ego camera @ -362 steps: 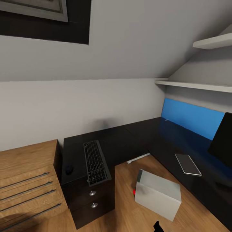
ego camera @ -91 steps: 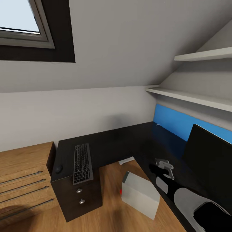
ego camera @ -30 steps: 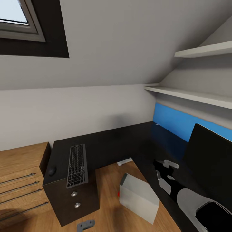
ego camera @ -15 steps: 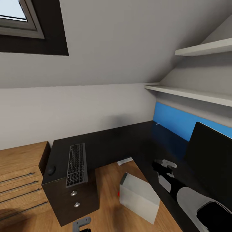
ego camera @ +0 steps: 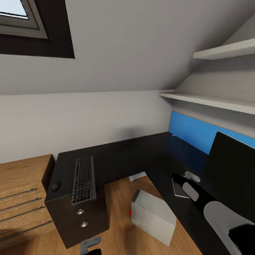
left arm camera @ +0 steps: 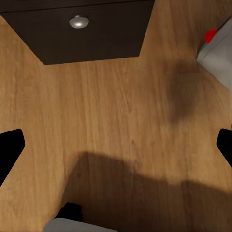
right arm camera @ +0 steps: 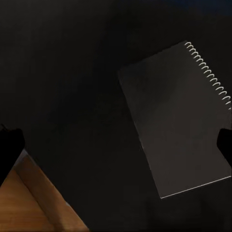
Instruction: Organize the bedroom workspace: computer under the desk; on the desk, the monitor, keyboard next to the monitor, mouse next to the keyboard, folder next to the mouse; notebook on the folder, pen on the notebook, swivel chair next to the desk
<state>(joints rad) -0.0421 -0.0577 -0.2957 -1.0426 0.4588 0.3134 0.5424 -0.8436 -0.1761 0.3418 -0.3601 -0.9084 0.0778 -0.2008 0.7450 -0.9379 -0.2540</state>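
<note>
The black L-shaped desk (ego camera: 124, 156) carries the keyboard (ego camera: 84, 180) on its left wing, with the dark mouse (ego camera: 55, 186) beside it. The monitor (ego camera: 233, 170) stands at the right. A grey spiral notebook (ego camera: 179, 188) (right arm camera: 179, 135) lies on the desk before the monitor. My right gripper (ego camera: 188, 180) (right arm camera: 116, 145) hovers open just above it, touching nothing. The pale grey computer (ego camera: 153, 216) (left arm camera: 220, 48) sits on the floor in the desk's corner. My left gripper (ego camera: 90, 244) (left arm camera: 116, 150) hangs open over the wood floor. Folder, pen and swivel chair are out of view.
A light wooden cabinet (ego camera: 21, 191) with bar handles adjoins the desk at the left. Drawers with silver knobs (ego camera: 80, 211) (left arm camera: 79, 21) sit under the keyboard. A blue panel (ego camera: 198, 132) backs the desk, with white shelves (ego camera: 212, 101) above it under a sloped ceiling.
My right gripper has shifted a little toward the monitor, uncovering more of the notebook. The left gripper stays low at the picture's bottom edge. The view has drifted slightly.
</note>
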